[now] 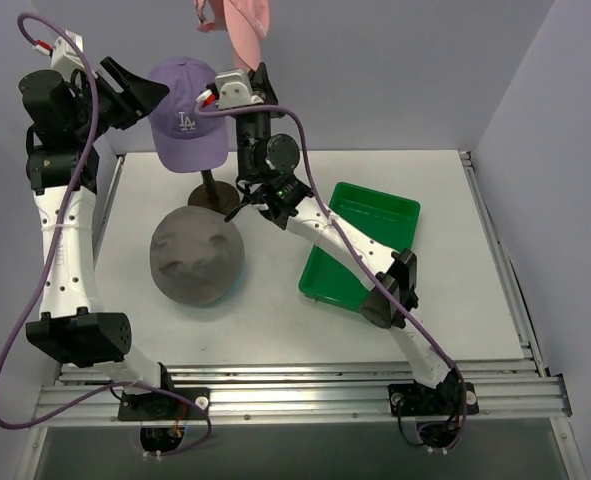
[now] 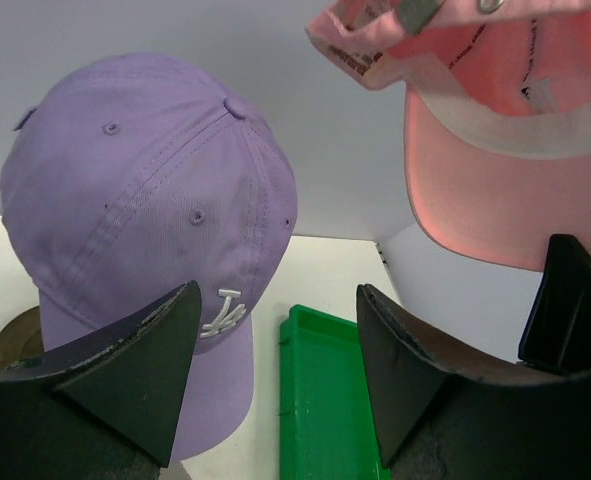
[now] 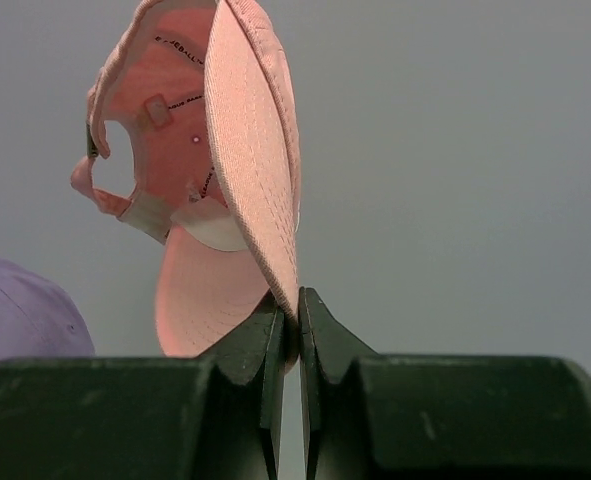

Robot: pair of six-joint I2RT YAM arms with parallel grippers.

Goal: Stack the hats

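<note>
Hats, three counted: lilac cap (image 1: 188, 110), pink cap (image 3: 225, 170), grey floppy hat (image 1: 197, 255).

Surface and room: a pale, matt worktop (image 1: 275, 330) is edged by aluminium rails (image 1: 305, 395) at the near side and along the right. It is closed in at the back and both sides by plain blue-grey walls (image 1: 395, 70). A green tray (image 1: 375, 215) is set at an angle on the right half, and its near part is crossed by the right arm.

Lilac cap: seated on a brown stand (image 1: 212, 197) at the back of the worktop, left of centre. A panelled crown, stitched eyelets and a top button are seen. A white "LA" logo is embroidered on the front, and the brim is turned toward the arms.

Pink cap: held aloft against the back wall, above and just right of the lilac cap, clear of the worktop. The edge of its brim is pinched in the right claw (image 3: 287, 305), whose jaws are closed to a sliver on the fabric. The brim's underside and the inner lining, with printed seam tape and a pale sweatband, are exposed to the wrist cameras.

Grey hat: laid crown up on the worktop just in front of the stand's base, left of the tray and apart from it. A round, soft, dented form is noted.

Left claw (image 2: 280, 300): raised beside the lilac cap, on its left in the overhead view. The jaws are spread wide and nothing is gripped.
</note>
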